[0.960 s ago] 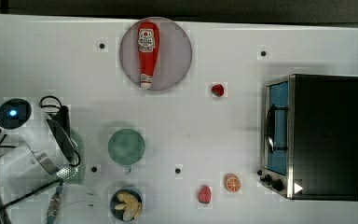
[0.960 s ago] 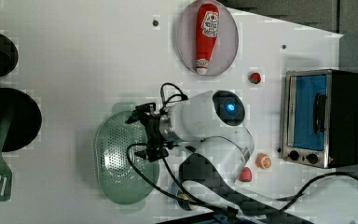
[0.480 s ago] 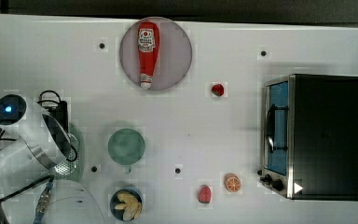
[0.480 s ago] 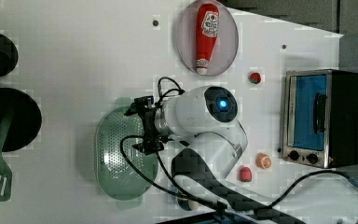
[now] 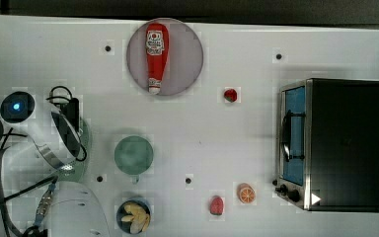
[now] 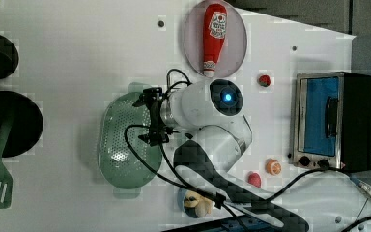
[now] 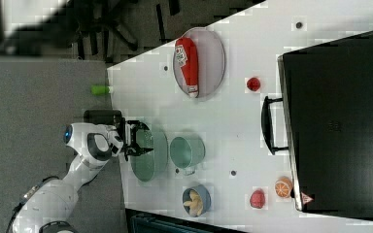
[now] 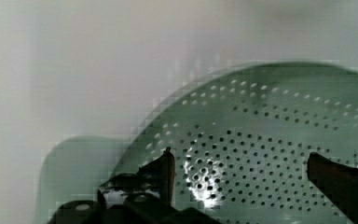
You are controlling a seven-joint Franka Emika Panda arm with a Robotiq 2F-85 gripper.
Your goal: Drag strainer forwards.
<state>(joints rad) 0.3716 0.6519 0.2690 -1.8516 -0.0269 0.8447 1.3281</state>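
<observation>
The strainer [image 6: 121,150] is a pale mint-green oval bowl dotted with holes, lying near the table's edge. In the top view the arm covers most of the strainer [image 5: 85,143]. My gripper [image 6: 145,119] hangs open over the bowl's side nearest the arm, fingers spread wide with nothing between them. In the right view the gripper [image 7: 142,138] straddles the strainer [image 7: 151,158] near its rim. The wrist view looks down into the perforated strainer [image 8: 270,140], with the gripper [image 8: 240,158] just above its inside. Whether a finger touches the bowl I cannot tell.
A teal cup [image 5: 133,154] stands beside the strainer. A ketchup bottle [image 5: 156,57] lies on a round plate [image 5: 190,54]. A toaster oven [image 5: 335,143] fills the top view's right. Small fruits [image 5: 230,95] and a food bowl [image 5: 133,216] dot the table. A black pan [image 6: 24,121] holds a green spatula.
The arm has swung toward the top view's top. In the left view the strainer looks shifted a little toward the left view's top. The fingers stay spread.
</observation>
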